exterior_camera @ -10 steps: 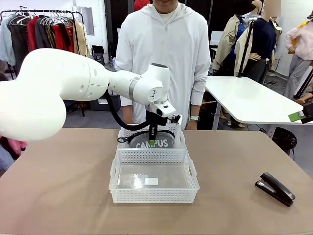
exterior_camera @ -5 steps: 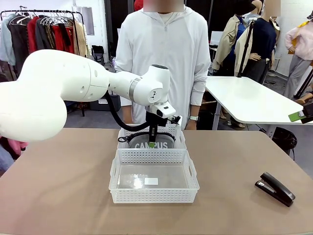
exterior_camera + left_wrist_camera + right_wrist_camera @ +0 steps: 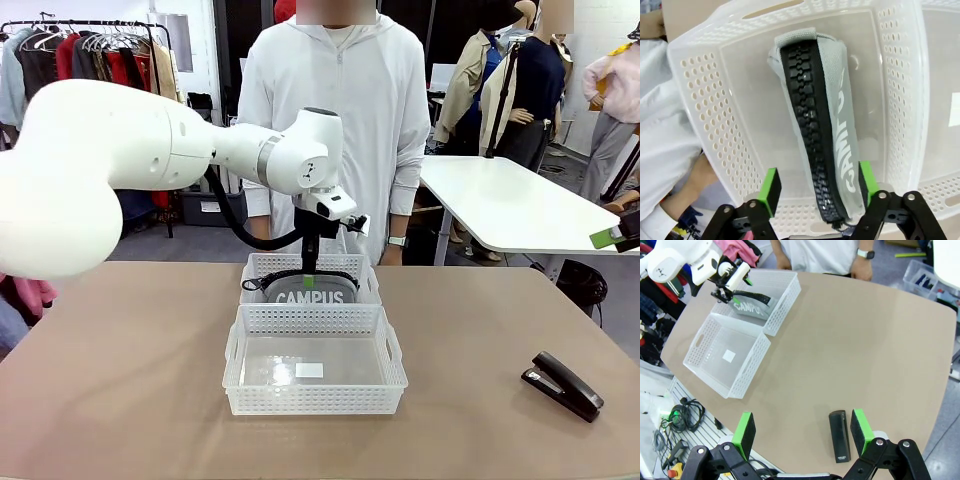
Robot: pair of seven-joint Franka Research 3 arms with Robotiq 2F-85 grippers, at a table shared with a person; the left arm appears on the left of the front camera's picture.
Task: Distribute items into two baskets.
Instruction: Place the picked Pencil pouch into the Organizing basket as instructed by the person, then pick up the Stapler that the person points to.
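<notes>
Left wrist view: grey pouch (image 3: pixel 816 117) in basket (image 3: pixel 705 100), under parted left claw (image 3: pixel 818 181).

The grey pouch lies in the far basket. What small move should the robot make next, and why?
Probably lower the right gripper onto the black stapler, which lies on the table ahead of its open jaws. The pouch rests in the far basket, the left gripper stands open above it, and the near basket holds no item.
</notes>
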